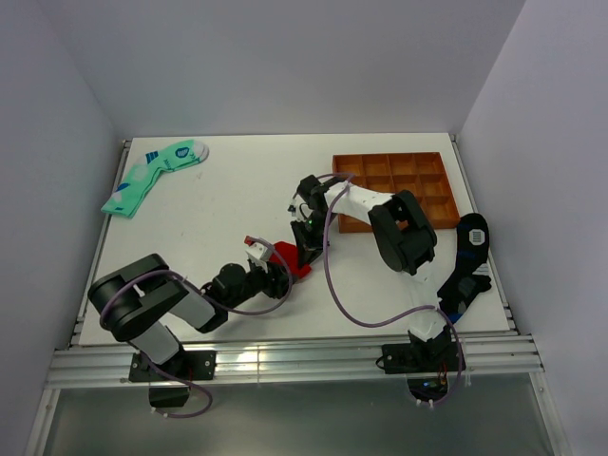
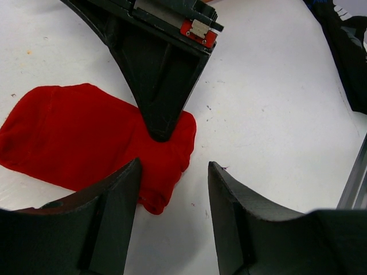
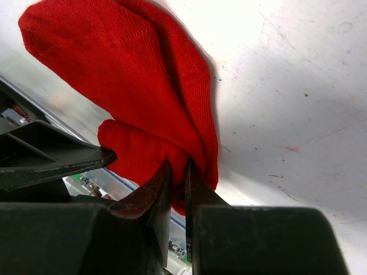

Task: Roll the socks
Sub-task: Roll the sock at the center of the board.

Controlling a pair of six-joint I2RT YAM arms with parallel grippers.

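**One Red Bundle Between Two Grippers**

The socks [image 1: 290, 258] lay mid-table as one red bundle (how many, I cannot tell). The right gripper [image 3: 178, 166] pinched their fabric. The left gripper [image 2: 175, 166] stood spread just beside. One mint-green sock [image 1: 152, 176], one black sock [image 1: 470, 256] and one tray [image 1: 394, 157] lay well apart.

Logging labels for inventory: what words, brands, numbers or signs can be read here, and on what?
None can be read.
Blue marks on the mint-green sock: too small to read.
White pattern on the black sock: too small to read.
No lettering shows on the red socks.
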